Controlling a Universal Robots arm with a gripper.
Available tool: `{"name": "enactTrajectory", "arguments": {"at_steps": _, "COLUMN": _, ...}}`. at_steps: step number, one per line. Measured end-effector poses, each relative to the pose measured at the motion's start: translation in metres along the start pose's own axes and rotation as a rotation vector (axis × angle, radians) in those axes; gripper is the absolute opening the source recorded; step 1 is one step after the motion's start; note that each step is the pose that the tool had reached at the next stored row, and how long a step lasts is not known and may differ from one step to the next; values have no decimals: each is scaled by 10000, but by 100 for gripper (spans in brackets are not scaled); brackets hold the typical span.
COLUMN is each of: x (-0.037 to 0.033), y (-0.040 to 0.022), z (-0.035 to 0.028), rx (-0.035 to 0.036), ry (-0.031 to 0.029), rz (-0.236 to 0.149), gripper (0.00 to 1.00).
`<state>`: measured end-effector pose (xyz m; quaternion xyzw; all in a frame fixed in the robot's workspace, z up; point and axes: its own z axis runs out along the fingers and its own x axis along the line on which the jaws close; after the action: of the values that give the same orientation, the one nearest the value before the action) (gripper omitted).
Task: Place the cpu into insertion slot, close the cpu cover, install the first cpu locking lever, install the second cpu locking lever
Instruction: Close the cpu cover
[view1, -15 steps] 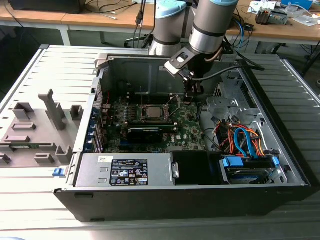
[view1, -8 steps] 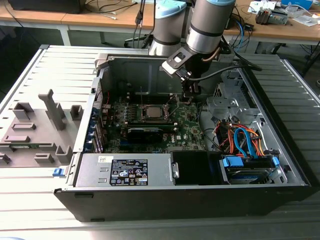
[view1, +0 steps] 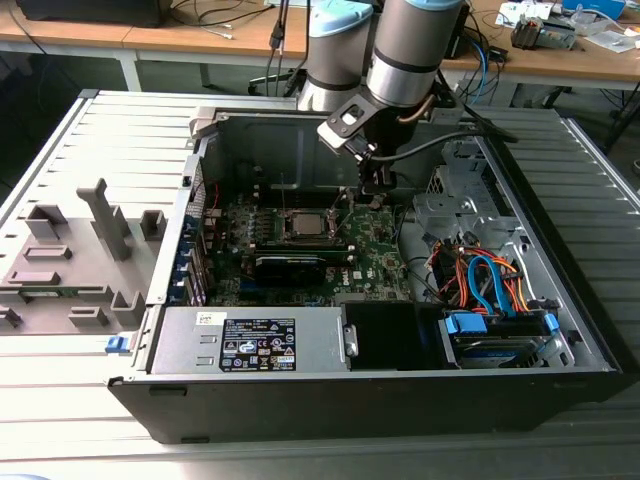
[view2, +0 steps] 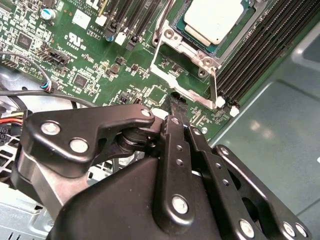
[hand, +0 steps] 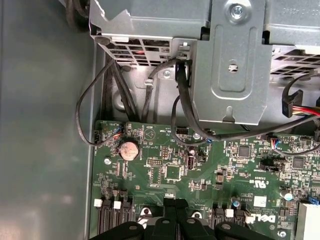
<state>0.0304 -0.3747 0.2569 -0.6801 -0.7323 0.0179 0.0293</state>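
Gripper (view2: 175, 106) jaws are seen pressed together with nothing clamped, tips just above the green motherboard (view2: 100, 65) near the socket corner. Cpu (view2: 216, 20), a flat square with a dull silver top, is seated in the metal-rimmed insertion slot (view2: 192, 50). A thin steel lever (view2: 214, 85) is seen alongside.

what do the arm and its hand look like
The arm is a thick silver-grey tube with pale blue joint caps. The hand is black, built of flat linkage bars with silver rivets. A black cable loops off the wrist.
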Motion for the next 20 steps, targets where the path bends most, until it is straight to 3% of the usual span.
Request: {"name": "enactTrajectory", "arguments": {"at_steps": 20, "x": 12, "y": -163, "z": 11, "rx": 0, "ry": 1, "rz": -1, "gripper": 11}}
